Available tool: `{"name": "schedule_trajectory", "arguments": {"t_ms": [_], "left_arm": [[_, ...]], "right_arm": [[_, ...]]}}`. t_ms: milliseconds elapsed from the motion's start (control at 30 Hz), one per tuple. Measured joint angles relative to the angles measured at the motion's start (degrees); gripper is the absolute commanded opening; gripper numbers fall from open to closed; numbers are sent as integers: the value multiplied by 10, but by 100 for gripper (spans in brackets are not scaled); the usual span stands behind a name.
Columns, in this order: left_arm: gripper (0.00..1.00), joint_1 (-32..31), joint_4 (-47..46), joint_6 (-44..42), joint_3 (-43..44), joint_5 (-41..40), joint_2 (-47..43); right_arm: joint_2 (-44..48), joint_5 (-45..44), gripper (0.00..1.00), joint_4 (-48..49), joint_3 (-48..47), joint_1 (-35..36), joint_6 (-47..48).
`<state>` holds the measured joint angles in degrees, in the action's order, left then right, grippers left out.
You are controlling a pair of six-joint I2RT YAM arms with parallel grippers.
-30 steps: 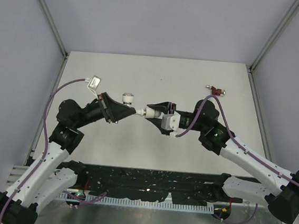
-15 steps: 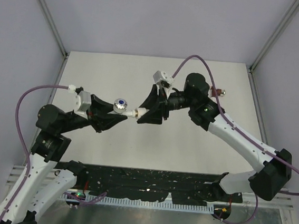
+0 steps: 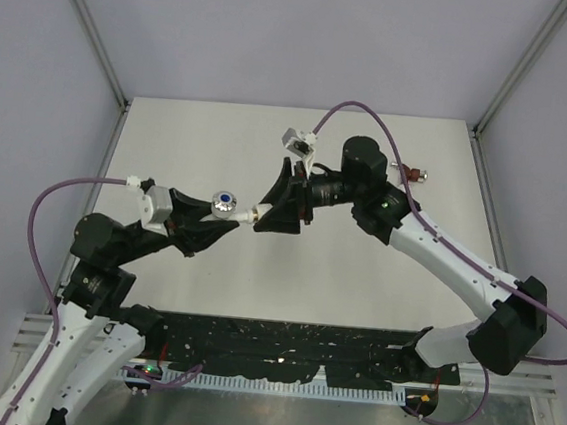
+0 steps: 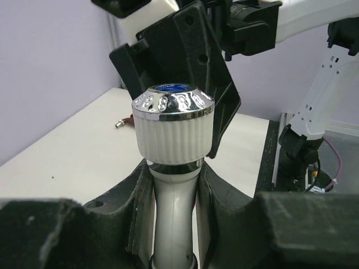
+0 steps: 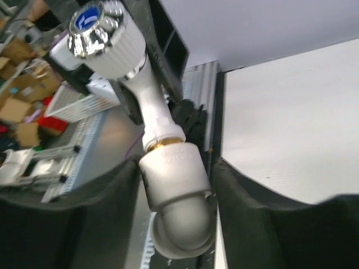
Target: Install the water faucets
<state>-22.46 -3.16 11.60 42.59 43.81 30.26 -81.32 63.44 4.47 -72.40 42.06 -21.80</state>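
The white faucet (image 3: pixel 226 203) with its silvery blue-dotted knob (image 4: pixel 173 126) is held in the air over the middle of the table. My left gripper (image 3: pixel 220 223) is shut on its white stem (image 4: pixel 174 213). Its metal threaded end sits in a plain white elbow fitting (image 5: pixel 176 207), which also shows in the top view (image 3: pixel 260 213). My right gripper (image 3: pixel 267 217) is shut around that fitting, its fingers (image 5: pixel 106 218) on either side. The dark red faucet (image 3: pixel 409 171) lies on the table at the far right, away from both grippers.
The white table (image 3: pixel 220 136) is walled by a metal frame (image 3: pixel 90 33) and grey panels. A black rail (image 3: pixel 281 343) runs along the near edge by the arm bases. Purple cables loop off both wrists.
My right wrist has rolled over, its camera swinging from underneath to the top, turning the fitting. My left arm has rolled too and drawn back left; the knob now faces up.
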Motion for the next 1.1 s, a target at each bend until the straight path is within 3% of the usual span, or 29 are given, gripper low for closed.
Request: {"name": "schedule_trajectory", "arguments": {"t_ms": [100,233,400,633,1100], "left_arm": [[0,-6,-19,33,-19,-18,0],[0,-10,-37,113,-49,-33,16],[0,-10,-42,225,-55,-64,39],[0,-9,5,327,-15,-92,81],[0,-4,1,496,19,-40,162]], "right_arm": [[35,-101,75,-9,17,4,55],[108,-216,78,-16,57,4,157],[210,-289,84,15,143,3,301],[321,-277,88,101,297,3,479],[334,-257,86,138,321,37,644]]}}
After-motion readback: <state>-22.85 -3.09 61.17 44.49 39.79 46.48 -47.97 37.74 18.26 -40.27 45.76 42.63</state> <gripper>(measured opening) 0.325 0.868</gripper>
